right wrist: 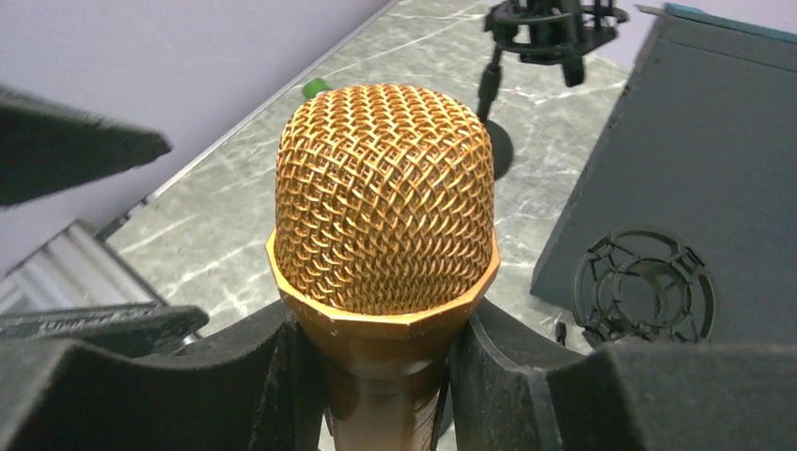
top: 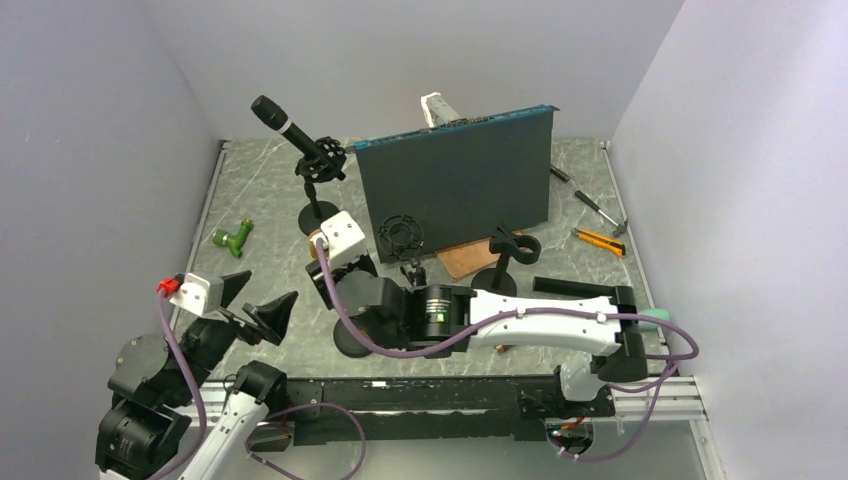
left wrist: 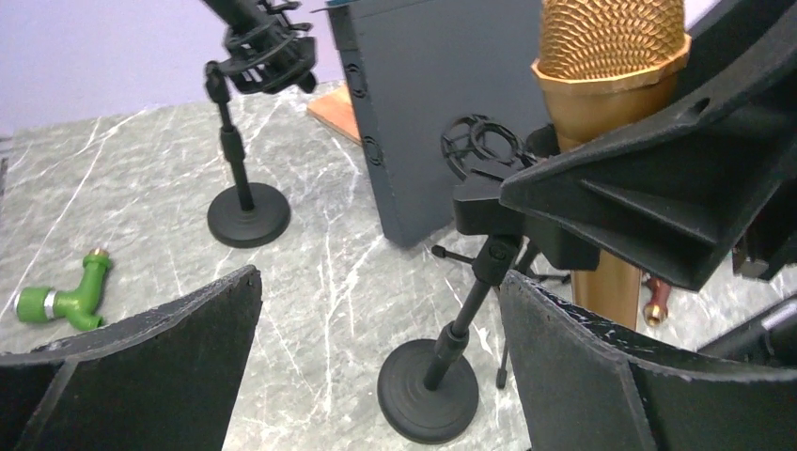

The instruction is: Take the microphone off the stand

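**A:** Where is the gold microphone (right wrist: 385, 197) found?

**B:** It is seen upright at the centre of the right wrist view. A rounded head of woven wire mesh is set on a faceted collar above a smooth metallic handle. In the left wrist view it is placed at the upper right, just behind a thin black stand (left wrist: 456, 329) with a round disc base.

**A:** How is the right end effector (right wrist: 390, 385) set?

**B:** Its dark, matte fingers (right wrist: 188, 395) are closed against the handle on both sides, just below the collar, so the microphone is gripped. Whether the handle is seated in the stand's clip cannot be told.

**A:** And the left end effector (left wrist: 376, 348)?

**B:** It is spread wide, with nothing held between its black wedge-shaped fingers. It is seen at the lower left of the overhead view, apart from the stand.

**A:** What else is noted on the desk (left wrist: 141, 178)?

**B:** The surface is grey marble with white veins. A black microphone (top: 285, 125) is tilted in a second stand at the upper left of the overhead view, beside a flat dark panel (top: 460, 185). A ring-shaped shock mount (right wrist: 644, 287) and a green plastic fitting (left wrist: 66, 301) are also seen.
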Controlling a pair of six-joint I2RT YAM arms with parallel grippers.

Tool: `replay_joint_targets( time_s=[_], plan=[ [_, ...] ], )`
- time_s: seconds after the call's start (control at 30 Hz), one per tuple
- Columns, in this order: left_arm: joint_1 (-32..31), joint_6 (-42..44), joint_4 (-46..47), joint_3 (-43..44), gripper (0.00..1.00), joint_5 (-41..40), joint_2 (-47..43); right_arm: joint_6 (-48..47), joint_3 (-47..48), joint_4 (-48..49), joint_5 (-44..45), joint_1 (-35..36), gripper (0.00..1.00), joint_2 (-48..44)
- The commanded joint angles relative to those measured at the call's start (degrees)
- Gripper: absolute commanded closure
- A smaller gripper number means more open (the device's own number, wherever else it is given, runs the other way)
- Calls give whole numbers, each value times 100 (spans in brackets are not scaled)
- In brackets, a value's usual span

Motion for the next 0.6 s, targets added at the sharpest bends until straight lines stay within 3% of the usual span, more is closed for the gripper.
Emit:
replay_joint_targets(
  time_s=[0.0,0.07,0.33,0.43,0.57],
  plan=[
    [3,673,64,150,1,1001,169,-1489,-997,1216,-1409,-165,94,-756],
    [3,846,-9,187,1,1491,255,-1823,-1492,1586,-2479,-384,100,-1091],
    [3,1773,-167,22,1,3431,286,-2594,-2533,2441,-6710,-1436,100,-1810],
    [3,2145,-206,-15,1,3697,253,-2743,-2367,2248,-7486,-1673,100,-1667],
    [3,2554,-36,-124,1,3646,191,-2920,-2401,2190,-7819,-1762,100,-1667]
  ],
)
